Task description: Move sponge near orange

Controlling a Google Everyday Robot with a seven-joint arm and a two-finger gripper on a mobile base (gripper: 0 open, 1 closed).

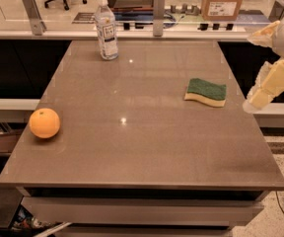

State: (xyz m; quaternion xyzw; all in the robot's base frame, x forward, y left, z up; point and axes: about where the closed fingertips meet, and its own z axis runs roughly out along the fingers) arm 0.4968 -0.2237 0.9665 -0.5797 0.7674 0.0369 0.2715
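Sponge (205, 92) lies flat on the worktop's (147, 152) right side, orange (44, 123) well apart at the left edge. Gripper (261, 93) hangs just off the right rim, carrying nothing; it's open. Likely lining up.

Gripper (261, 94) off table (147, 152) edge; sponge (206, 92) lies near.

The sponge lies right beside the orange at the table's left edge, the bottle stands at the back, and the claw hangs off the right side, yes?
Not quite. The camera view shows the sponge on the right part of the table, far from the orange at the left edge. The bottle stands at the back; the claw hangs off the right side.
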